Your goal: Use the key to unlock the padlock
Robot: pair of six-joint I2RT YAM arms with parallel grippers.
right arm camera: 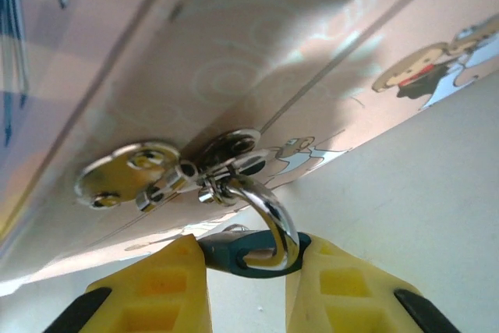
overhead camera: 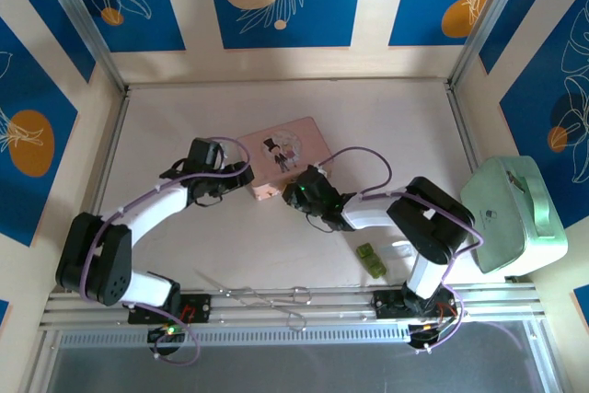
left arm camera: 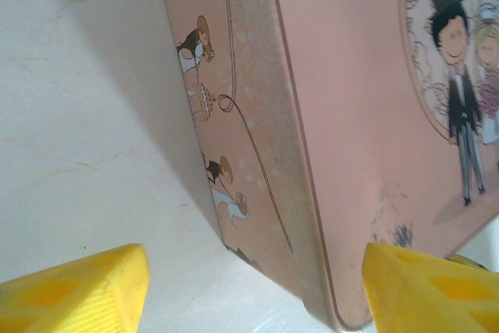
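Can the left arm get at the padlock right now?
Probably not: the right gripper is closed on the padlock at the hasp of the pink box, and the left gripper sits open astride the box's side edge.

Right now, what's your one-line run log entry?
left gripper: jaws open astride pink picture box edge | right gripper: jaws shut on small blue padlock | silvery shackle: through box hasp

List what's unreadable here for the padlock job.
- Padlock keyhole: right wrist view, body hidden between fingers of the right tool.
- Thin metal pieces by the near rail: top view, too small to call a key.
- Left tool fingertips: left wrist view, both in sight; contact with pink box unclear.
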